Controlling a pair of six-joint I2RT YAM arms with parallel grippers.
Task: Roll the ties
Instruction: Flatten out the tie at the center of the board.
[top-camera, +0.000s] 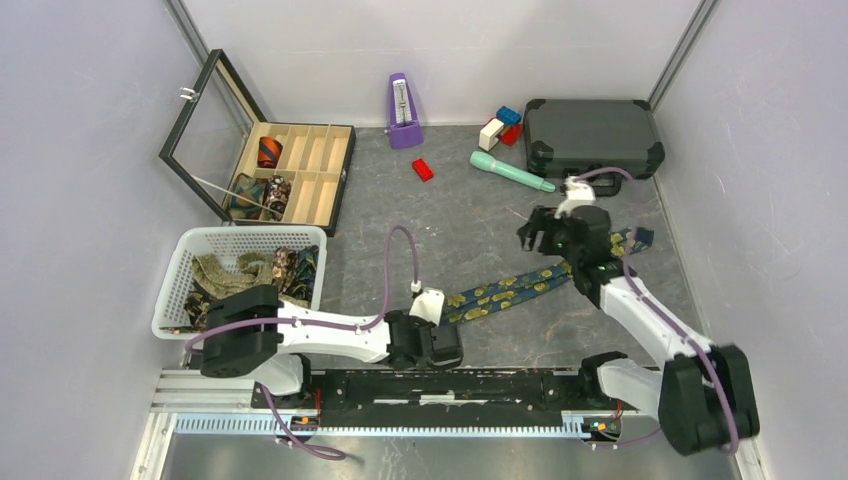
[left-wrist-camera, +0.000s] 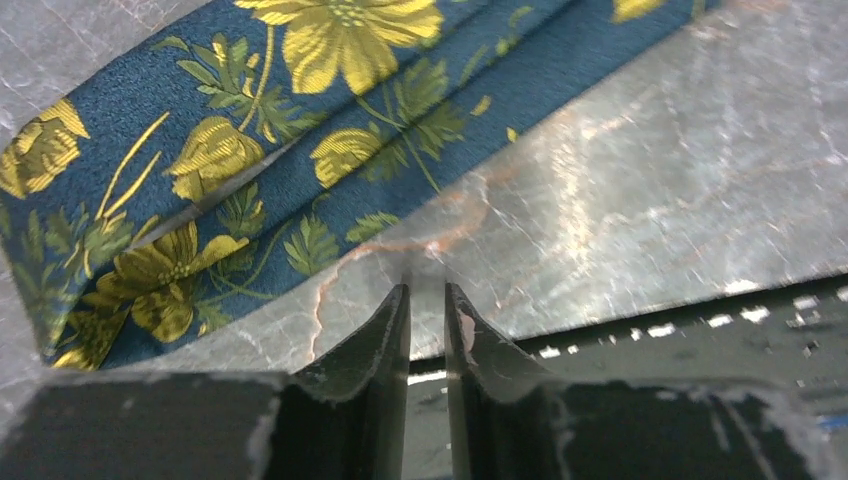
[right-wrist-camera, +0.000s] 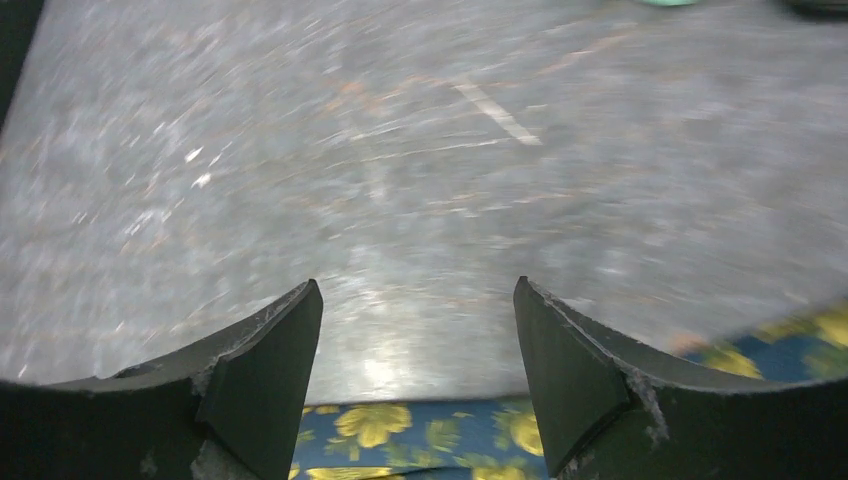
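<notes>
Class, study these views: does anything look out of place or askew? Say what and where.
One blue floral tie lies unrolled, slanting across the table. A red block sits alone, apart from the other blocks by the black case.

Overhead plus wrist close-ups, tie (top-camera: 505, 290) shared

The table (top-camera: 470, 215) has a grey, marbled surface. One blue tie (top-camera: 505, 290) with a yellow floral print lies flat on it, running diagonally from the near centre towards the right. A white basket (top-camera: 178, 262) stands at the near left. Behind it sits a wooden compartment box (top-camera: 300, 170) with its glazed lid raised. Along the far edge stand a purple metronome (top-camera: 403, 112), a red block (top-camera: 423, 169), a teal handle-shaped tool (top-camera: 510, 171), a cluster of small blocks (top-camera: 500, 127) and a black case (top-camera: 592, 135).
</notes>
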